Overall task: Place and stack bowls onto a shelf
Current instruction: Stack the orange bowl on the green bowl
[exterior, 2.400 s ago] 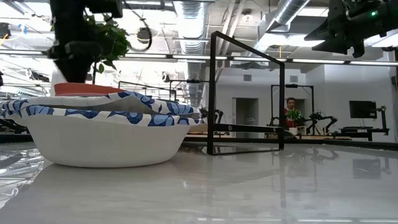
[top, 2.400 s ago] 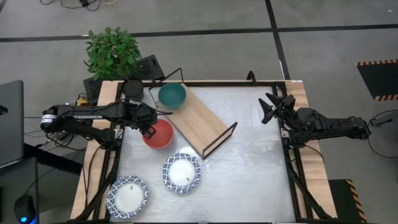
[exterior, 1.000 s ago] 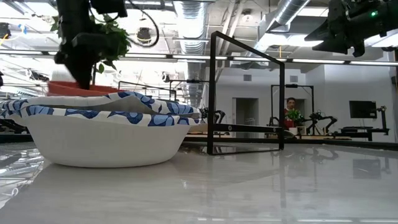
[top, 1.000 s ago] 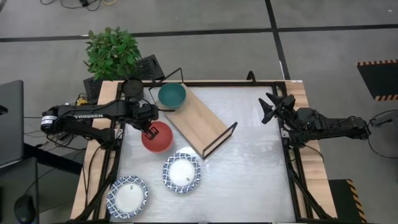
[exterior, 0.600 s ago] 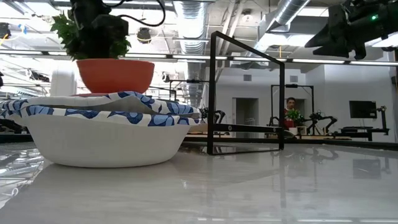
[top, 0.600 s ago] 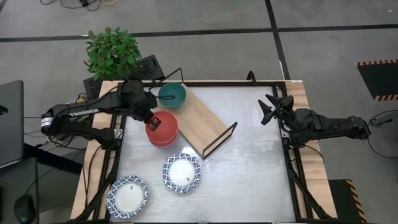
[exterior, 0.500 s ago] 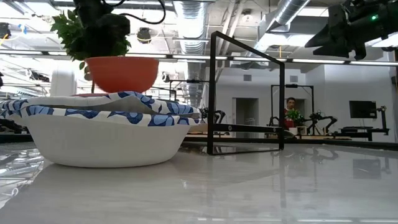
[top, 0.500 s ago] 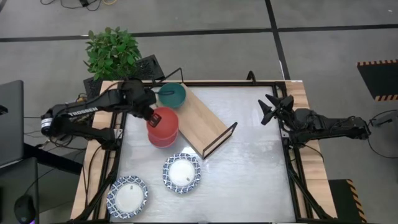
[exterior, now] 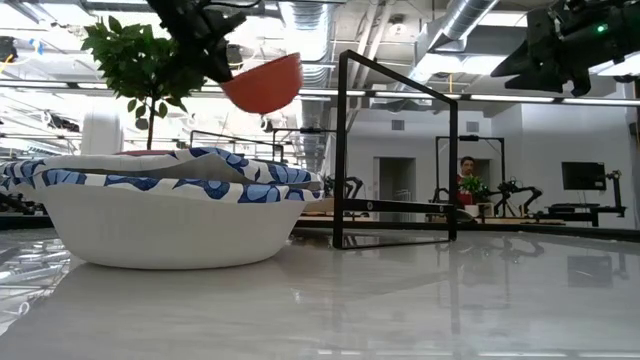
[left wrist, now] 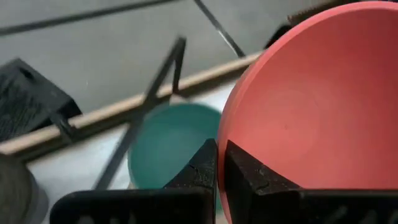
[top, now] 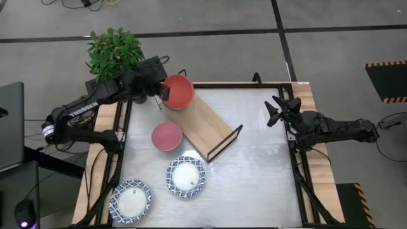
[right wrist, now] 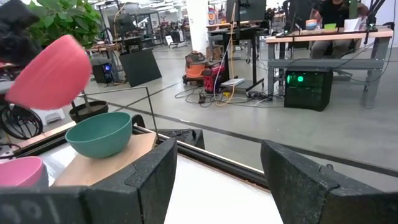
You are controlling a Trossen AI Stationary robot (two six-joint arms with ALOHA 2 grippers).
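My left gripper [top: 163, 93] is shut on a red bowl [top: 179, 91], held in the air over the far end of the light-wood shelf [top: 205, 124]. Directly below sits a teal bowl [left wrist: 166, 144], resting on that end of the shelf board and hidden under the red bowl in the high view. A pink bowl [top: 166, 136] stands on the table beside the shelf. Two blue-and-white patterned bowls [top: 186, 176] [top: 130, 200] sit toward the near left. My right gripper [top: 278, 109] waits open at the table's right edge. My left gripper pinches the red bowl's rim [left wrist: 222, 149] on the side toward the table's left. One finger [left wrist: 244, 174] lies inside the bowl and the other outside. The fingers reach in from the table's left. The bowl is lifted clear and tilted [exterior: 262, 84], high above the teal bowl.
A potted green plant [top: 114, 54] stands just beyond the table's far left corner, close to my left arm. The shelf's black wire end frame [top: 224, 143] rises at its near right end. The table's right half is bare metal [top: 261, 172].
My left gripper has lifted the red bowl off the pink bowl and carried it up and toward the far edge, to above the teal bowl on the shelf. The red bowl has tipped on the way. The pink bowl stays where it was on the table.
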